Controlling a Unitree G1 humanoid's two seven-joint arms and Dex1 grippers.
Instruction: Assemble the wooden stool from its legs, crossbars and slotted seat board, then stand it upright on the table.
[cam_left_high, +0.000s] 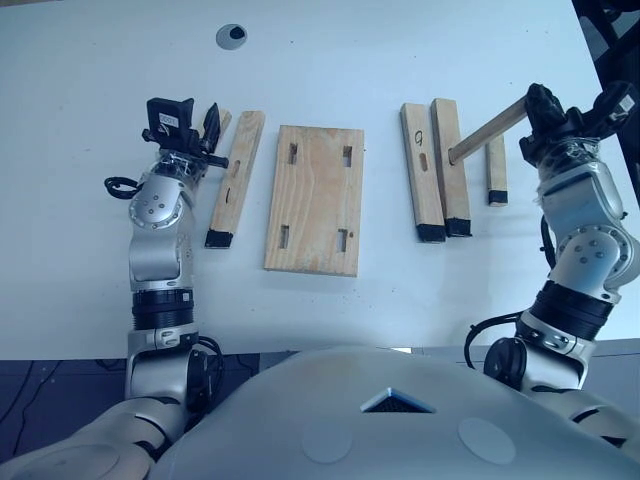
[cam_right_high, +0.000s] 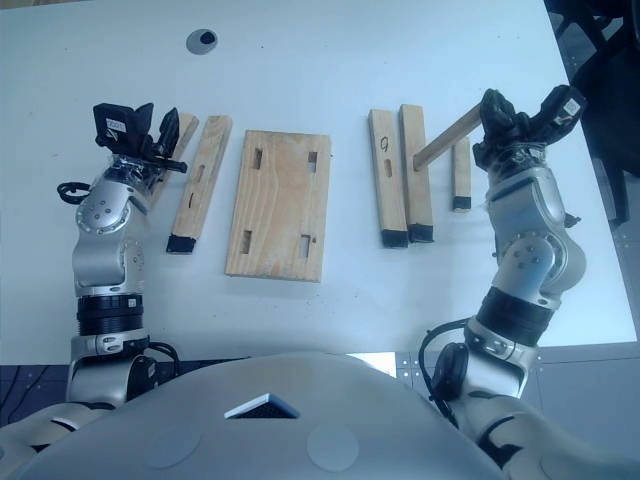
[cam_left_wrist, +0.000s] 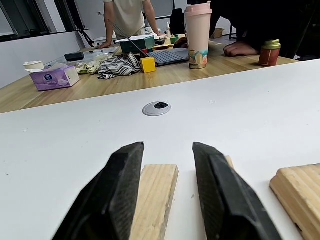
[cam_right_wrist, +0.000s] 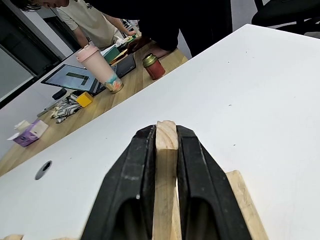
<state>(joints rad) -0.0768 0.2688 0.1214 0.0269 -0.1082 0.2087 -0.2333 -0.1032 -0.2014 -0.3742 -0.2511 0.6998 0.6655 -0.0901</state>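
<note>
**Q:** Two hands and a stool in loose parts: which step was in hand?

**A:** Early assembly, by judgement. The right hand (cam_right_wrist: 166, 137) was clamped on a crossbar (cam_left_high: 488, 130), held raised and slanting to the right of the seat board (cam_left_high: 313, 199). The crossbar's far end sat in the slot of the second of the two legs (cam_left_high: 421, 172) lying just right of that board. A shorter crossbar (cam_left_high: 496, 170) lay farther right again.

**Q:** And the left hand?

**A:** The left hand (cam_left_wrist: 167, 150) had its fingers apart, straddling the end of a wooden piece (cam_left_wrist: 155, 192) on the white worktop (cam_left_high: 100, 90), left of the seat board. Another leg (cam_left_high: 236, 178) lay between that piece and the board. Only the right hand's crossbar was fitted into a leg so far.

**Q:** What did the next move call for?

**A:** Probably letting go of the crossbar, since its end was already in a leg's slot.

**Q:** Any containers?

**A:** A lidded tumbler (cam_left_wrist: 198, 35) and a small tin (cam_left_wrist: 269, 52) stood on a wooden desk far beyond the seat board. Their contents were hidden.
</note>
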